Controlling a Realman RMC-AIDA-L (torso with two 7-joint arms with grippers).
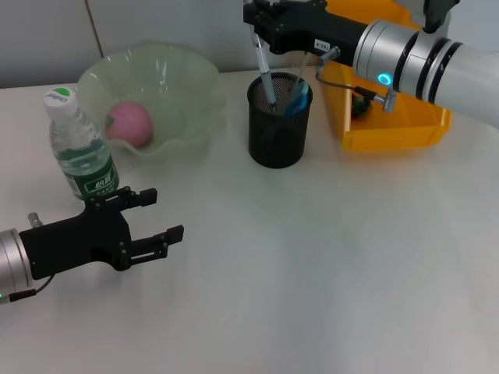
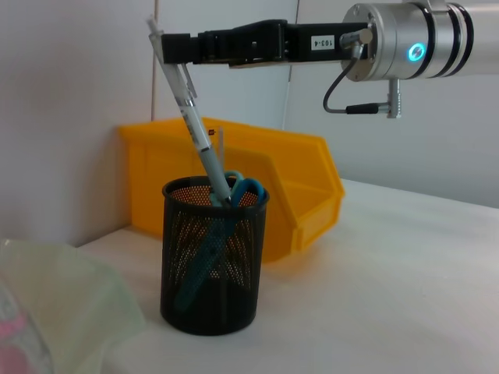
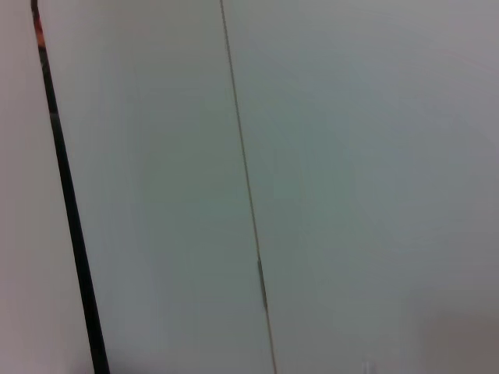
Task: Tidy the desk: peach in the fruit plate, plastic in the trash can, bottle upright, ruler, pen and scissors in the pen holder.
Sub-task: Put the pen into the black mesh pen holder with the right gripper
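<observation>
A pink peach (image 1: 129,123) lies in the pale green fruit plate (image 1: 183,74) at the back left. In front of the plate the bottle (image 1: 78,144) stands upright. My left gripper (image 1: 160,214) hovers open just right of the bottle, holding nothing. My right gripper (image 1: 253,19) (image 2: 161,43) is shut on the top of a pen (image 1: 265,74) (image 2: 199,136). The pen leans with its tip inside the black mesh pen holder (image 1: 279,136) (image 2: 214,269). Blue-handled scissors (image 1: 298,97) (image 2: 245,188) stand in the holder, and a clear ruler (image 2: 221,152) rises behind them. The plastic is not clearly visible.
The yellow bin (image 1: 390,128) (image 2: 300,191) stands right of the pen holder, under my right arm. A small dark item (image 1: 360,103) lies inside it. A wall closes the back. The right wrist view shows only wall.
</observation>
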